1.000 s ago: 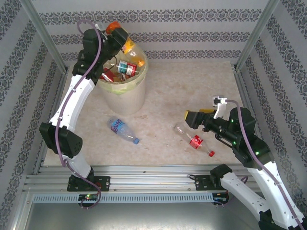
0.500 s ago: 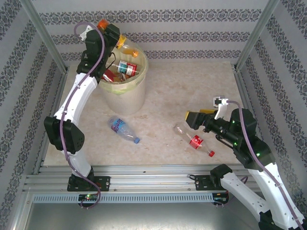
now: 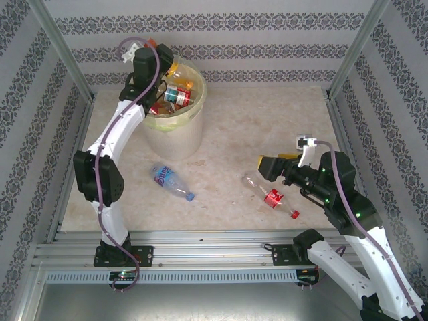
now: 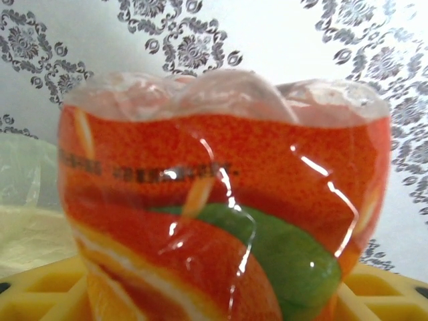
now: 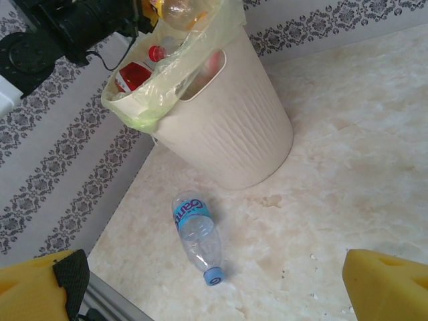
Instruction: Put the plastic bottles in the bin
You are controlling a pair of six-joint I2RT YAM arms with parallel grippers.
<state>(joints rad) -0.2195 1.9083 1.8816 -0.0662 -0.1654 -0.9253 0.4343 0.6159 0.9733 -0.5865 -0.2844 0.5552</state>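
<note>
The cream-white bin with its pale yellow bag stands at the back left and holds several bottles. My left gripper hangs over the bin's back rim, opening around an orange-labelled bottle whose lobed base points away from the camera; its yellow pads flank the bottle. A clear bottle with a blue label and blue cap lies on the table in front of the bin. A clear bottle with a red label and red cap lies just below my right gripper, which is open and holds nothing.
Patterned walls and metal posts close in the marble-look table on three sides. The right wrist view shows the bin and the blue-label bottle ahead, with the left arm above the bin.
The left arm has swung its wrist right and down over the bin's rim, carrying the orange bottle further in. The right arm and both table bottles have not moved.
</note>
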